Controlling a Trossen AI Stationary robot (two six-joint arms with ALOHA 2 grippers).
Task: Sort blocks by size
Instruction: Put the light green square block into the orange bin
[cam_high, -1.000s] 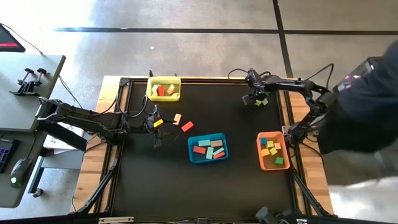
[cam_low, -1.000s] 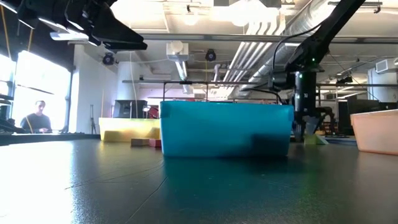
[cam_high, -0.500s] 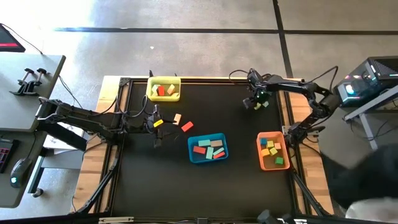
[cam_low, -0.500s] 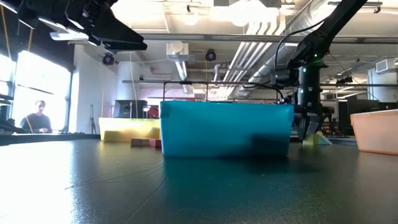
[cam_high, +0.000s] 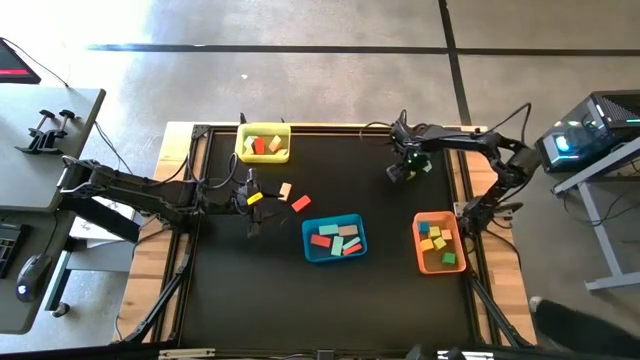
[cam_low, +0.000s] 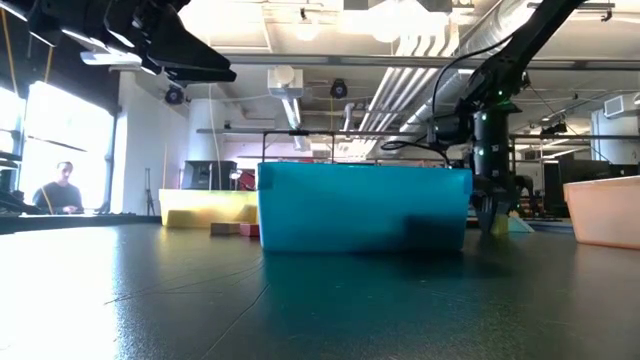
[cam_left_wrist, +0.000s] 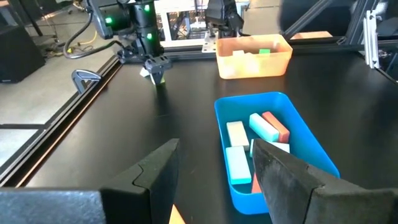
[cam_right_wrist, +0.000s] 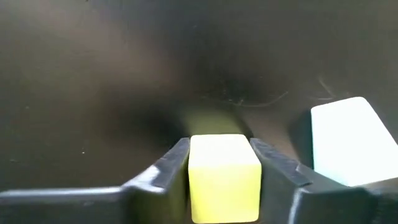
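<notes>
The table (cam_high: 250, 290) has a flat black top with a wood edge, and it stands on a grey floor with dark lines. From down low the black top looks shiny, and behind it is a big room with pipes, bright lights on the ceiling and a person (cam_low: 62, 188) sitting far off by a window.

Three trays sit on the black top. The yellow tray (cam_high: 263, 143) is near the far edge and holds a few blocks. The blue tray (cam_high: 334, 238) is in the middle and holds flat bars in red, tan and pale green. The orange tray (cam_high: 439, 242) is at the right side and holds small cubes in yellow, green and blue.

The right gripper (cam_right_wrist: 219, 163) is down low over the far right part of the table. Its two fingers are pressed on the sides of a yellow-green cube (cam_right_wrist: 223, 177), so it is holding that cube. A pale green block (cam_right_wrist: 345, 140) lies just beside it on the black top.

The left gripper (cam_left_wrist: 211, 168) waits near the middle left of the table (its fingers are spread apart). Close to it lie a tan block (cam_high: 285, 190) and a red block (cam_high: 301, 203) on the bare top.
</notes>
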